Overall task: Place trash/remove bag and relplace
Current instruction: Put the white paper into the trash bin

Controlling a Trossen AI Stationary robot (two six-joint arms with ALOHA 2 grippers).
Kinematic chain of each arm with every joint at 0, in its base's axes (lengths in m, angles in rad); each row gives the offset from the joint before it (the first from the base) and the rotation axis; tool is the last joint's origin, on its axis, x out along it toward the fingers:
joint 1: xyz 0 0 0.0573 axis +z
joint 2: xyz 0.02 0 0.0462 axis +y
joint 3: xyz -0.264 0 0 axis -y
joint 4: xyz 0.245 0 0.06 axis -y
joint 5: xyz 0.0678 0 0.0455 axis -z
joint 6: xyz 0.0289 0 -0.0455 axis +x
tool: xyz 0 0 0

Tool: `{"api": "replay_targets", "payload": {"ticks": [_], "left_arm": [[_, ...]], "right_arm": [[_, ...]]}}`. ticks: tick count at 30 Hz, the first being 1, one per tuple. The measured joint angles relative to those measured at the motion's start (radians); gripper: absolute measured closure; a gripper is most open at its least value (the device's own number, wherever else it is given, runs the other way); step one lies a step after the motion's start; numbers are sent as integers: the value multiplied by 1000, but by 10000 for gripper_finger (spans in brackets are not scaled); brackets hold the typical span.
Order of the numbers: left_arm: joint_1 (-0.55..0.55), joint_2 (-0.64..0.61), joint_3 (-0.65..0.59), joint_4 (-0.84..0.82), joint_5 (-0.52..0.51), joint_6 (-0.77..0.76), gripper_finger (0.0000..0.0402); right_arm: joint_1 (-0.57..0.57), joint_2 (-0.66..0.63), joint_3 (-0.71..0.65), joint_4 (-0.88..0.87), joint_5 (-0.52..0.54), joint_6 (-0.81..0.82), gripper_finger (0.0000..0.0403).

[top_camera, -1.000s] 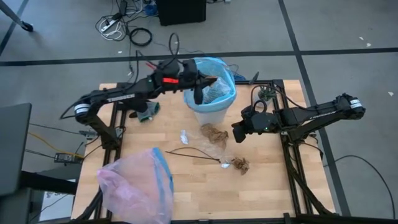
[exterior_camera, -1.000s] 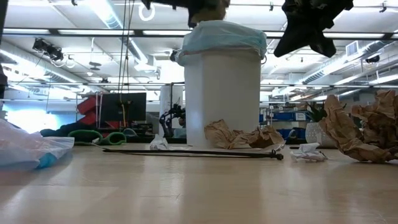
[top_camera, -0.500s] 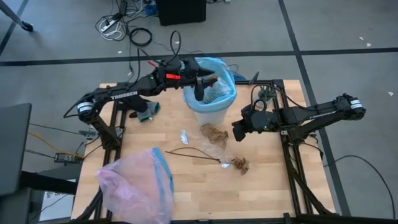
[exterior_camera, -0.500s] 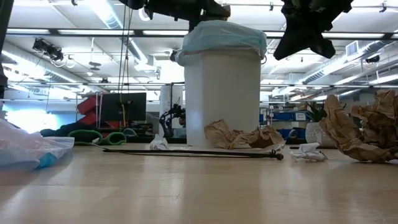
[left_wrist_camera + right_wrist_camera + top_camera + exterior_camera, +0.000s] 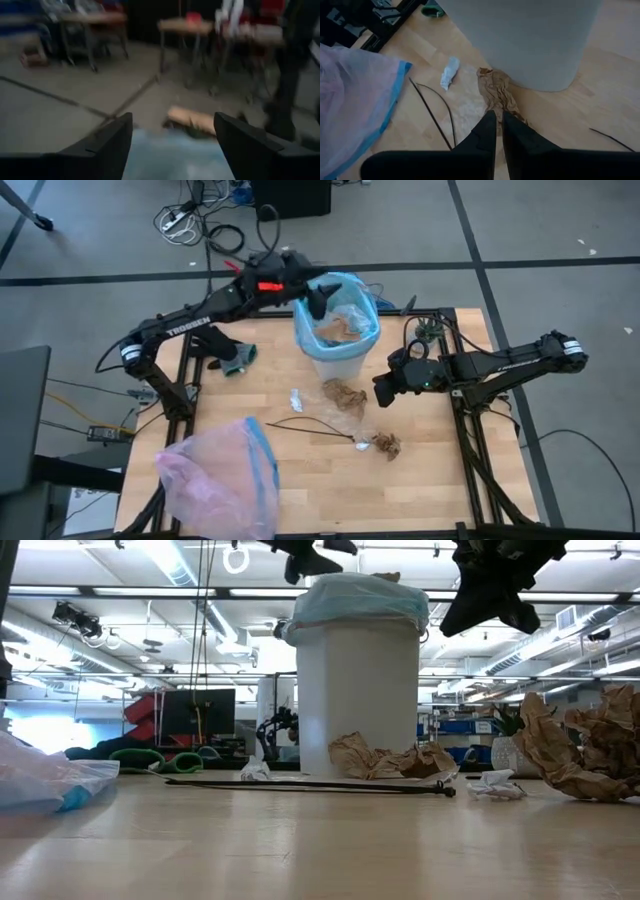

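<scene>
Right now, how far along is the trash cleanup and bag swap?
Done: crumpled brown paper lies inside the white bin's light-blue liner. In hand: nothing; the left pincer hangs open above the bin, the right pincer shut above the table. Left: two brown paper clumps, dark twig, two white wrappers, then swapping bags.

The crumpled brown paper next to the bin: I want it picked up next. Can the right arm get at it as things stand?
Probably yes. The right gripper, shut, hovers well above and to the right of the crumpled brown paper beside the bin, with nothing between them. It would have to open first. The left gripper is up over the bin, out of the way.
</scene>
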Motion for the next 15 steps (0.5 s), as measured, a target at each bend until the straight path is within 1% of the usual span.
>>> {"api": "replay_targets", "payload": {"ticks": [5, 7, 10, 13, 15], "left_arm": [[-6, -64, 68, -306, 139, 69, 153], [-10, -100, 96, -434, 174, 95, 167], [-33, -172, 139, -621, 189, 133, 183], [-60, -248, 149, -772, 189, 135, 193], [-84, -275, 140, -856, 159, 123, 196]], "right_arm": [[1, 0, 0, -6, 0, 5, 380], [-1, 0, 0, -11, 1, 3, 380], [-7, 0, 0, -11, 5, -4, 380], [-15, 0, 0, -17, 6, -11, 380], [-21, 0, 0, -17, 6, -19, 380]]}}
